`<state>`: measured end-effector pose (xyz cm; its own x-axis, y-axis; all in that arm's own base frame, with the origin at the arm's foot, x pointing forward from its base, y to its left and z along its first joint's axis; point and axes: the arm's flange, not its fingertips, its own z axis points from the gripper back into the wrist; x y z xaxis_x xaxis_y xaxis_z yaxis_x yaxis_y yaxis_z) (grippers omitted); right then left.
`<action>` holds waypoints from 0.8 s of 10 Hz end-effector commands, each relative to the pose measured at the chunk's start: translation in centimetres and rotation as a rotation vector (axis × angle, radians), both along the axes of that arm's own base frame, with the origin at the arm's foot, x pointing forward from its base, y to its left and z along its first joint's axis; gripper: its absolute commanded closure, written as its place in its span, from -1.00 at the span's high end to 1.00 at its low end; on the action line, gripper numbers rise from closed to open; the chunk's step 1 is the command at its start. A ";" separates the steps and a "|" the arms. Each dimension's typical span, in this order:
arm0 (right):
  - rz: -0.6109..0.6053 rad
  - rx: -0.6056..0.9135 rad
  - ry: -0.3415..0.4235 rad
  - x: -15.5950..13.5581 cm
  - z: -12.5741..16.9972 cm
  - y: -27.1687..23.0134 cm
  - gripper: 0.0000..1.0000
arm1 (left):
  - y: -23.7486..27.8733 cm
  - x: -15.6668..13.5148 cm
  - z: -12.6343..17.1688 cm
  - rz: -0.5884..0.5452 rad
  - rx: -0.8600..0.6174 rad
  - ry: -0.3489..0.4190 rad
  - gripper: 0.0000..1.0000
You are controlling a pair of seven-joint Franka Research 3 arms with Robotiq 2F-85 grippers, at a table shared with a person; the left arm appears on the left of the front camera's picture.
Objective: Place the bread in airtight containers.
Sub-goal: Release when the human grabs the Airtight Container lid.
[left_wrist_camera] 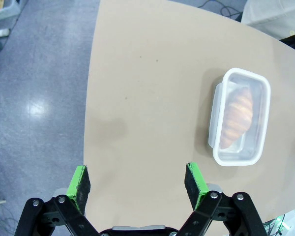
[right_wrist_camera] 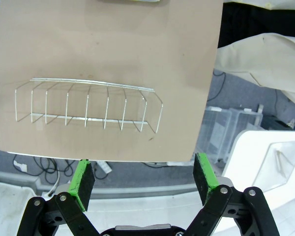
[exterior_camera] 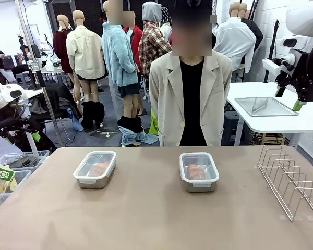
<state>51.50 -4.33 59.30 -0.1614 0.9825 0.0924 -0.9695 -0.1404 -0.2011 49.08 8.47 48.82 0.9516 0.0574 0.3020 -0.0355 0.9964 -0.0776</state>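
Two airtight containers stand on the brown table, each with its clear lid on. The left tin (exterior_camera: 95,168) holds one bread roll (exterior_camera: 99,169); the right tin (exterior_camera: 199,171) holds the other (exterior_camera: 196,171). In the left wrist view a lidded tin (left_wrist_camera: 239,117) with a ridged golden roll (left_wrist_camera: 236,118) inside lies far to the right of my left gripper (left_wrist_camera: 137,184). That gripper is open and hangs over the table's edge. My right gripper (right_wrist_camera: 145,177) is open too, high above the table's right edge. Neither holds anything.
A wire rack (exterior_camera: 289,179) (right_wrist_camera: 88,105) stands at the table's right side, below my right gripper. A person in a beige blazer (exterior_camera: 190,99) stands at the far edge. Plastic bins (exterior_camera: 10,172) sit left of the table, and a white side table with a tray (exterior_camera: 263,107) is at back right.
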 end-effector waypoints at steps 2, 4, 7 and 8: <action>-0.014 0.008 0.006 -0.1 0.0 0.1 1.00 | 0.1 -0.1 0.0 0.007 0.010 -0.006 1.00; -0.014 0.008 0.006 -0.1 0.0 0.1 1.00 | 0.1 -0.1 0.0 0.007 0.010 -0.006 1.00; -0.014 0.008 0.006 -0.1 0.0 0.1 1.00 | 0.1 -0.1 0.0 0.007 0.010 -0.006 1.00; -0.014 0.008 0.006 -0.1 0.0 0.1 1.00 | 0.1 -0.1 0.0 0.007 0.010 -0.006 1.00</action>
<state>51.50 -4.34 59.30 -0.1614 0.9826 0.0924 -0.9695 -0.1403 -0.2011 49.08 8.47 48.82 0.9516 0.0574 0.3020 -0.0355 0.9964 -0.0776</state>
